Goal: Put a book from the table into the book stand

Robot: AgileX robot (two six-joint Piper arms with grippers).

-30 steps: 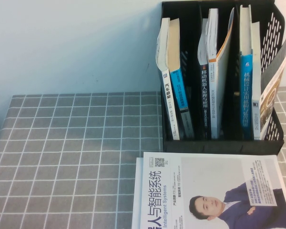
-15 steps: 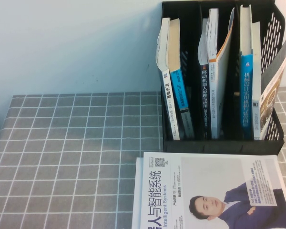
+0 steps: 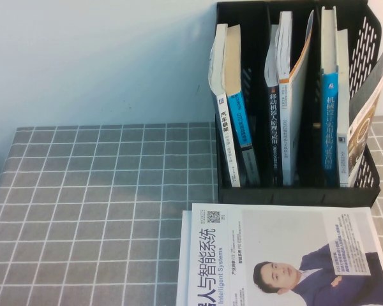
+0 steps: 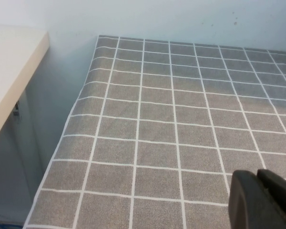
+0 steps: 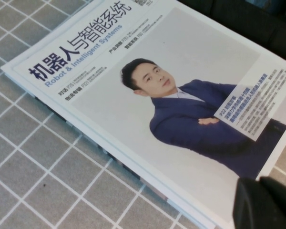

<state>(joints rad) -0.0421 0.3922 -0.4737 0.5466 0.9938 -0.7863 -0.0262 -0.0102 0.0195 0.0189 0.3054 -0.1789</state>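
Grey white-gridded table (image 3: 102, 191), black book stand (image 3: 239, 194), white magazine (image 3: 287, 255) showing a blue suit.

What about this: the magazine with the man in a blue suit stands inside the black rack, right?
No: the high view shows the magazine lying flat on the table before the rack. The left gripper hangs over the table, the right gripper over the magazine's edge.

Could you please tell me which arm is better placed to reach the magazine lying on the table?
Right: the right gripper is at the magazine corner; the left gripper is over bare table.
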